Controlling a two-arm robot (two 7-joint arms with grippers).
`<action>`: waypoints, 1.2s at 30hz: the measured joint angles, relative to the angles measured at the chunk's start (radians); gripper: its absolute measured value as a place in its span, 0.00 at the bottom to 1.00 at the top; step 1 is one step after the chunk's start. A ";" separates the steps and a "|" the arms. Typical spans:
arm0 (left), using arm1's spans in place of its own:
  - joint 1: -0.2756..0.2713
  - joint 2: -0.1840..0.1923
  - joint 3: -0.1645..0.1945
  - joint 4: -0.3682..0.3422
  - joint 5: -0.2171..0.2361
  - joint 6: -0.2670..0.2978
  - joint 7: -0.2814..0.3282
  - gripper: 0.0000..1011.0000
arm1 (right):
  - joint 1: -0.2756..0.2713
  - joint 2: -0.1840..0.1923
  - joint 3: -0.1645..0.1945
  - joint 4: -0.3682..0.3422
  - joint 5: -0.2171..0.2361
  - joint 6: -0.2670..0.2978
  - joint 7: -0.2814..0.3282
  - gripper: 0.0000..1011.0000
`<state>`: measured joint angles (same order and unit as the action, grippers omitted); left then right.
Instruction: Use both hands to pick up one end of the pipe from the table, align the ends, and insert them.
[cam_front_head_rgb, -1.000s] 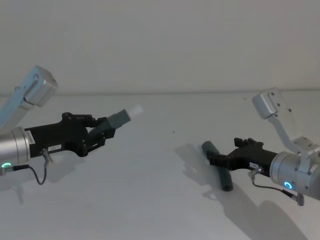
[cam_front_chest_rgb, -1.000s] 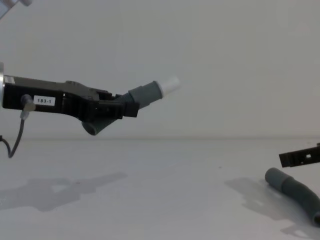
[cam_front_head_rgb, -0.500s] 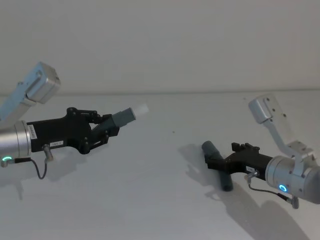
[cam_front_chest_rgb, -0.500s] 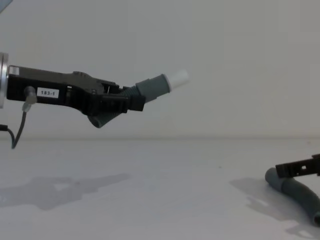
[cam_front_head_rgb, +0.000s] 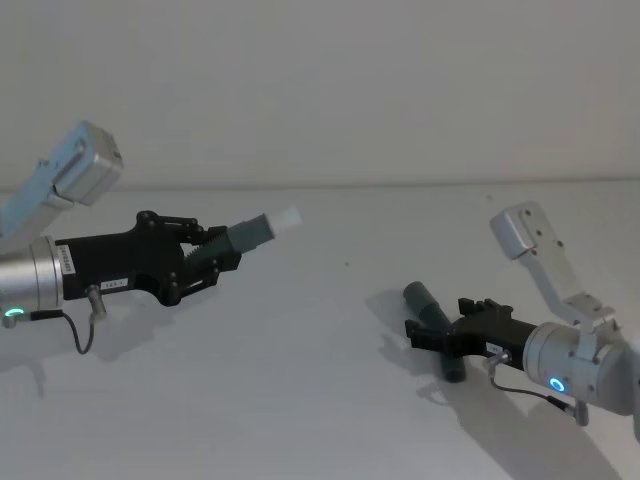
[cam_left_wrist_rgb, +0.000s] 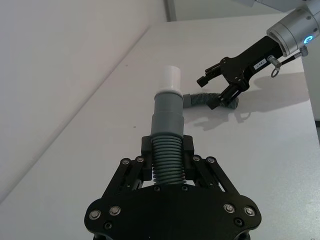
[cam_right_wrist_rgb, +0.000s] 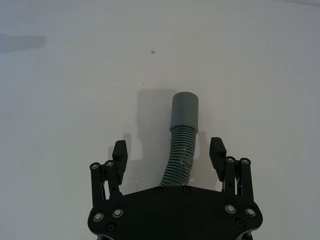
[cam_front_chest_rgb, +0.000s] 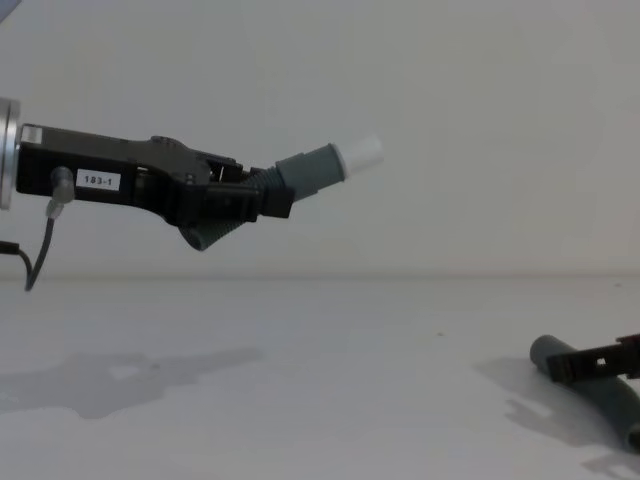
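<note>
Starting with the plug piece (cam_left_wrist_rgb: 167, 161): it's a short curved bit of dark grey ribbed hose with a smooth, wider grey cuff (cam_front_chest_rgb: 310, 166) and a white tip (cam_front_head_rgb: 287, 219) sticking out of that. The left tool (cam_front_head_rgb: 215, 260) is clamped on the ribbed part and holds it up in the air on the left, well above the worktop (cam_front_head_rgb: 300, 400). The tip points up and over toward the right. In the chest view the hose's other end pokes out below the tool.

The socket piece (cam_right_wrist_rgb: 181, 145) is the same grey ribbed hose, but ends in a plain cuff (cam_right_wrist_rgb: 184, 112). It lies flat on the worktop over on the right. The right tool (cam_right_wrist_rgb: 168, 148) is down low over it, spread wide with one finger on each side of the ribbed part. As far as I can tell, neither finger touches it.

Writing: the white label (cam_front_chest_rgb: 98, 181) on the left tool reads "183-1". The right tool has a tiny tag (cam_left_wrist_rgb: 260, 63) too, but I can't read it.
</note>
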<state>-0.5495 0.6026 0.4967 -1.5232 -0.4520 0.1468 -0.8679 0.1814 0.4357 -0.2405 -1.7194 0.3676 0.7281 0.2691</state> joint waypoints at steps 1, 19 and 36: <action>-0.001 0.000 0.000 0.000 0.000 -0.001 0.000 0.30 | 0.002 -0.002 -0.001 0.006 0.000 -0.002 0.001 0.99; -0.007 0.000 0.004 0.004 0.002 -0.006 -0.007 0.30 | 0.022 -0.015 -0.016 0.071 0.009 -0.032 0.008 0.99; -0.008 0.000 0.005 0.005 0.002 -0.008 -0.009 0.30 | 0.022 -0.017 -0.028 0.100 0.013 -0.065 0.006 0.88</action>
<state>-0.5576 0.6026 0.5017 -1.5182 -0.4499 0.1390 -0.8769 0.2032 0.4183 -0.2685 -1.6190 0.3810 0.6632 0.2749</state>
